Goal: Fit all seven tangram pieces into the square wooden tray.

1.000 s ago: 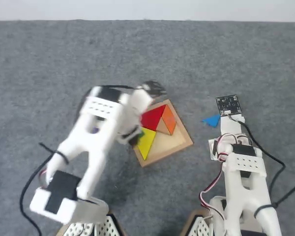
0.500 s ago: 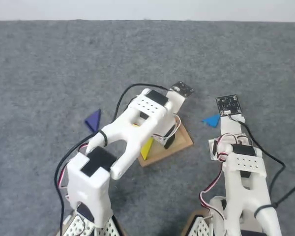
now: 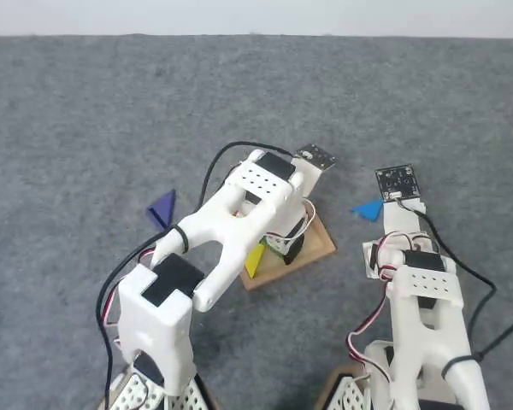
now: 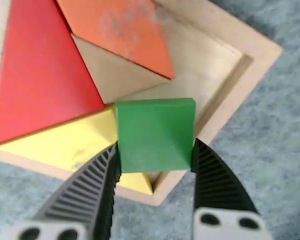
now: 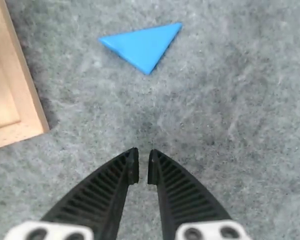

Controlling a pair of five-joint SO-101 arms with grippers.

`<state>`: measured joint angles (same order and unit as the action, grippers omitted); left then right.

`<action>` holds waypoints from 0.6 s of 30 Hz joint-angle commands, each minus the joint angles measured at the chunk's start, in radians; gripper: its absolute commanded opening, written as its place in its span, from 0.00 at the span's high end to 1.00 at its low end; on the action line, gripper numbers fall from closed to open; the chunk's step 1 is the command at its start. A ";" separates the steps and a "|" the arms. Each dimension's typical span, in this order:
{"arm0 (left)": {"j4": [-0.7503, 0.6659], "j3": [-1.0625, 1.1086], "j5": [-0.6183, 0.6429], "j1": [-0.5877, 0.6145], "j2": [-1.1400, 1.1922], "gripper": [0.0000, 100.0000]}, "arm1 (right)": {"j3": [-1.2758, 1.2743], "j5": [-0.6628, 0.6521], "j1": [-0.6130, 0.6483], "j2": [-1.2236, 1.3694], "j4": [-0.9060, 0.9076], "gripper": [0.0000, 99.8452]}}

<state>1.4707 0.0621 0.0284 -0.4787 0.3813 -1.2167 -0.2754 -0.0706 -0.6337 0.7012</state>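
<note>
We release the green square (image 4: 155, 131) from our left gripper (image 4: 156, 148) over the tray (image 4: 251, 64) holding 3 pieces (image 4: 40, 75); our right gripper (image 5: 142, 159), nearly closed, hangs near the blue triangle (image 5: 142, 45).

Looking down from high above the counter (image 3: 68, 128); peering closely downward from each wrist; sharing the tray (image 3: 321, 243) across all three.

tray (image 4: 230, 65): we see pale, matt wood
green piece (image 4: 155, 130): smooth painted finish
desk (image 5: 230, 100): rough grey cloth
left claw (image 4: 155, 149): ribbed black plastic
</note>
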 commanded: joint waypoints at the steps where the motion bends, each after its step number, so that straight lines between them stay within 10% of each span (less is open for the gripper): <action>1: 0.055 -0.088 0.000 0.002 -0.012 0.77 | 0.008 0.008 0.010 -0.031 -0.018 0.95; 18: -0.009 -0.124 0.091 0.020 -0.002 0.72 | 0.008 0.008 0.010 -0.030 -0.019 0.95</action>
<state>1.4998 -0.0222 0.1051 -0.4772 0.3874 -1.2167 -0.2754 -0.0706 -0.6337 0.7012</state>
